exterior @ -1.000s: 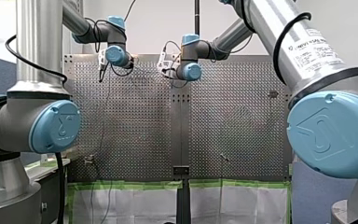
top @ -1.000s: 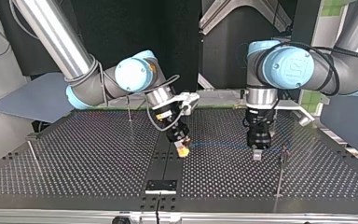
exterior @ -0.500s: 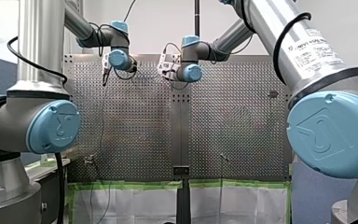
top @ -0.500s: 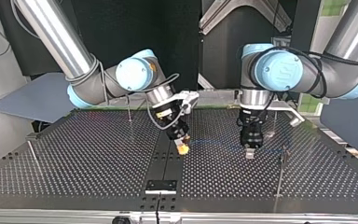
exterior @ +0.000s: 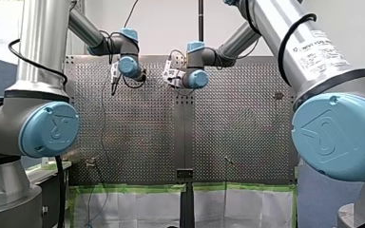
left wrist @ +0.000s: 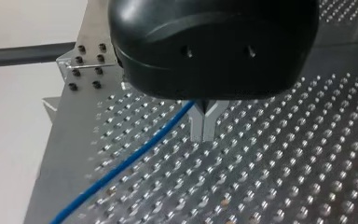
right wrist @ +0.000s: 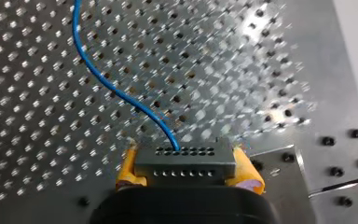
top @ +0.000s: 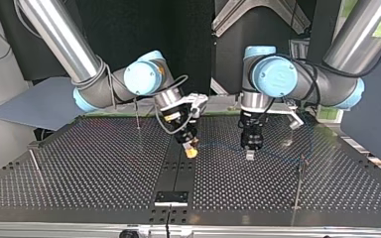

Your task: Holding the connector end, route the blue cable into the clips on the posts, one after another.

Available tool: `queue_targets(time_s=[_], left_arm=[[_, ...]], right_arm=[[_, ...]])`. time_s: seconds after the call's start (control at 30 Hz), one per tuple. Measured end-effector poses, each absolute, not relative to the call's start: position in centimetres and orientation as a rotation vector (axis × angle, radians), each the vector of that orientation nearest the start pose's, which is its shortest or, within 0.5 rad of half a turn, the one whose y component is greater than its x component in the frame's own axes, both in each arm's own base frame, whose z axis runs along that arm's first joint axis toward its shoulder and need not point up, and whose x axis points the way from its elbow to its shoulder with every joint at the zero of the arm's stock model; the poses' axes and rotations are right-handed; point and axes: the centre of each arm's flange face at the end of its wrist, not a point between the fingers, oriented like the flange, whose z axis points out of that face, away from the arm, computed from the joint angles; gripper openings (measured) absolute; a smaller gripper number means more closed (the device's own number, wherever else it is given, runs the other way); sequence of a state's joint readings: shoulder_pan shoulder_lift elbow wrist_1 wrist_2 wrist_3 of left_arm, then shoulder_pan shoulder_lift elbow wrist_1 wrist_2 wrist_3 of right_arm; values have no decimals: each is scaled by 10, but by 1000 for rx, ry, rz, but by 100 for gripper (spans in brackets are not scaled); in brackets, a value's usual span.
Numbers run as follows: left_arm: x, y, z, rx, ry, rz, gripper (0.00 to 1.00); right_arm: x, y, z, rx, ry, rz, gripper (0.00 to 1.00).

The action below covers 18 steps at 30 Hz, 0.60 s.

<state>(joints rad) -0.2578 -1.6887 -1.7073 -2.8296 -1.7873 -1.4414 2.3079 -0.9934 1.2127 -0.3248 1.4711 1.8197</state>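
The grey connector block sits between the yellow pads of my right gripper, which is shut on it. The blue cable leaves the block and curves away over the perforated plate. In the left wrist view my left gripper has its metal fingers shut on the blue cable, which trails off beside it. In the top view my right gripper hangs near the table's middle and my left gripper is close beside it, with the thin cable strung between them.
Thin posts stand on the perforated table: one at the back behind my right arm, one at the top view's left edge, one with a clip at the right. A black bracket lies at the front middle.
My left gripper has slid toward the top view's left with the cable, closing on my right gripper. My right gripper has drawn back a little toward the far side.
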Motion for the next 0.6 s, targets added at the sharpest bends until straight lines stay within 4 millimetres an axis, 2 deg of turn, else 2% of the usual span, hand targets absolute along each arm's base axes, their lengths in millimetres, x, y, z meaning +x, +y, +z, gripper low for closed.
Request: queue_targets(time_s=[0.33, 0.6], left_arm=[[485, -276, 356, 116, 1555, 38, 0], [472, -303, 342, 120, 1554, -3, 0]], right_arm=[[580, -443, 307, -2178, 1178, -2484, 0], [563, -446, 271, -2247, 1252, -2409, 0]])
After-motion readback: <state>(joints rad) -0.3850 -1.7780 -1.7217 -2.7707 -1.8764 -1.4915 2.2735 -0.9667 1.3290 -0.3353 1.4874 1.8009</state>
